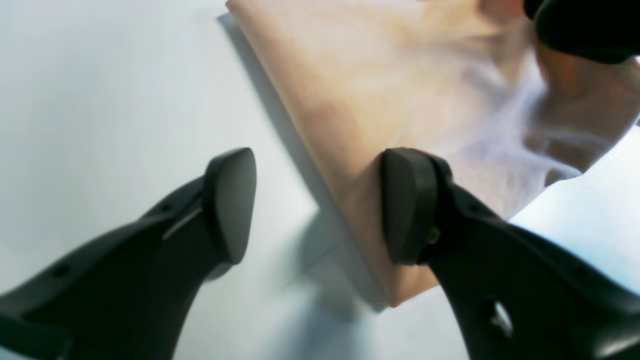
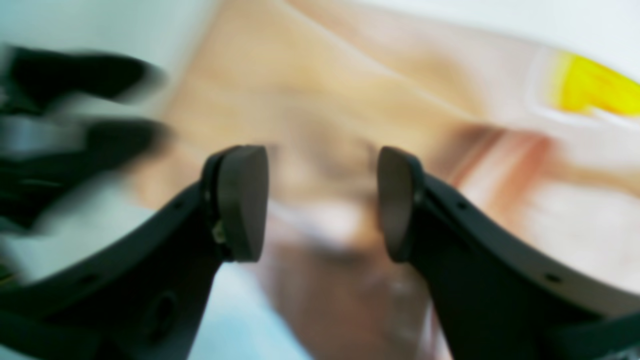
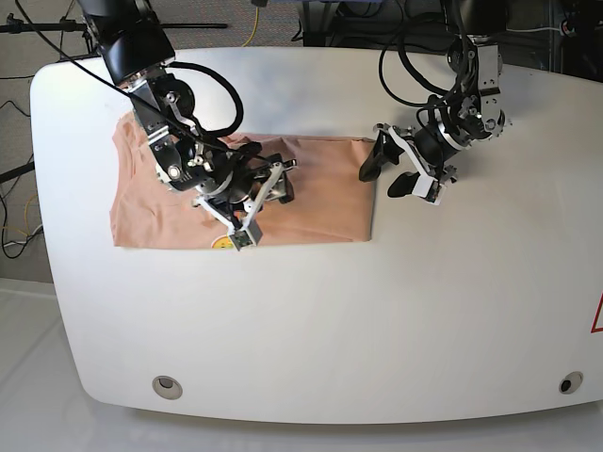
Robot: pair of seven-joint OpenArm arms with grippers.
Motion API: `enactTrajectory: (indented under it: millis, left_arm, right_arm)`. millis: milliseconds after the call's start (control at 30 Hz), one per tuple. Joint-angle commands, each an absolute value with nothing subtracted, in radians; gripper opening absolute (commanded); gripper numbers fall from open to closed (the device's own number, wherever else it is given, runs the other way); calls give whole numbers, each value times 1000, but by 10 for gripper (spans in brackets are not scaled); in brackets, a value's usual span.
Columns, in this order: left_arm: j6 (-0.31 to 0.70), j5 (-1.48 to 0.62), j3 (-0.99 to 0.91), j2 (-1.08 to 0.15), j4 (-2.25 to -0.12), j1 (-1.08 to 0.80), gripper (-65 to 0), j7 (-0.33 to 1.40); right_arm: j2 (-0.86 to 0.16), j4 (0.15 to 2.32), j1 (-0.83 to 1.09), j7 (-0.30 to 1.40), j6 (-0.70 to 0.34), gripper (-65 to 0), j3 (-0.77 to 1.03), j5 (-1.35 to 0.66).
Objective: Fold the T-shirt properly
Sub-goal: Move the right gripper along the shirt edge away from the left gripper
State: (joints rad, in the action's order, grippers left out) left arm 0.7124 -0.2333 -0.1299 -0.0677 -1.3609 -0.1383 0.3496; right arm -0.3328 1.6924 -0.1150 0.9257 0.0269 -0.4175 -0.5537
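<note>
Both grippers gape, holding nothing: right gripper (image 3: 279, 179) over the T-shirt (image 3: 320, 202), left gripper (image 3: 386, 169) at its three o'clock edge.

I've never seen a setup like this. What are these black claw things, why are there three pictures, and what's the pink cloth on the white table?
It is one machine with two arms, seen by three cameras. The base view looks down on a white table. The other two cameras ride on the wrists, so each looks out between its own claw's fingers. The pink cloth is a T-shirt, partly folded and lying flat, with a small yellow print. The left gripper sits at the shirt's edge near a corner, jaws open, one finger over the cloth and one over bare table. The right gripper hangs over the shirt's middle, also open. Neither claw holds anything.
</note>
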Motion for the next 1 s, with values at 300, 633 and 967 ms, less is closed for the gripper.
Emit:
enactTrajectory:
  millis: [300,633,967]
  left_arm:
    - [698,-205,-131,-76,-1388,-134,-275,395]
    - [698,-202,-159,-73,-1586,-119,-275,397]
    - [698,-202,-107,-70,-1735,-110,-275,397]
  right_arm:
    - [-349,1808,-31,912,15,-319,-154,-483]
    - [-386,1882,-56,987,15,-319,-70,-484]
    - [-381,1879,-21,998,15,-319,27,-479]
